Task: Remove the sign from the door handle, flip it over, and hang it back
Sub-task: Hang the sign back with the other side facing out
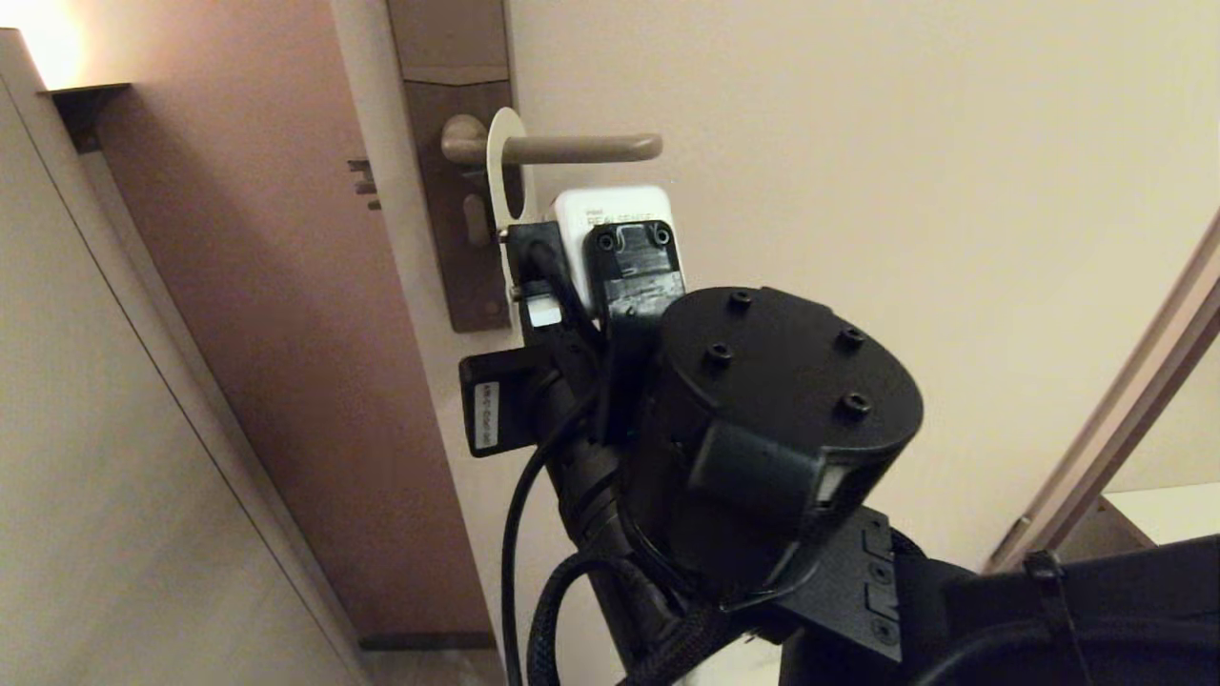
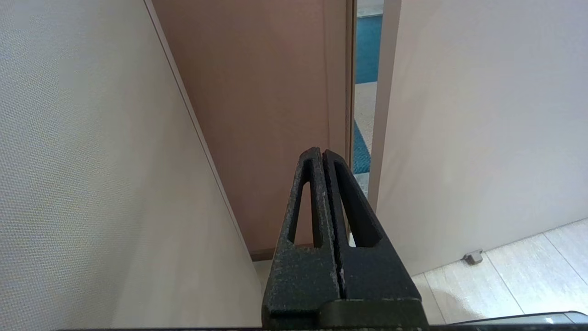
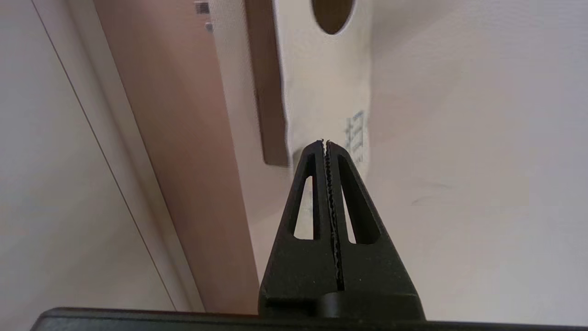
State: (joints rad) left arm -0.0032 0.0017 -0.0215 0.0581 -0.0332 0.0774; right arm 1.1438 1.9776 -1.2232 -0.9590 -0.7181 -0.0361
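At upper centre of my head view, the sign hangs on the door handle; only my right wrist view shows the right gripper pinched shut at the sign's face, grip uncertain.

My right gripper sits closed right at the face of the sign, hemmed in by the lock plate on one side. On the sign's other side the door face is bare, leaving me free room there.
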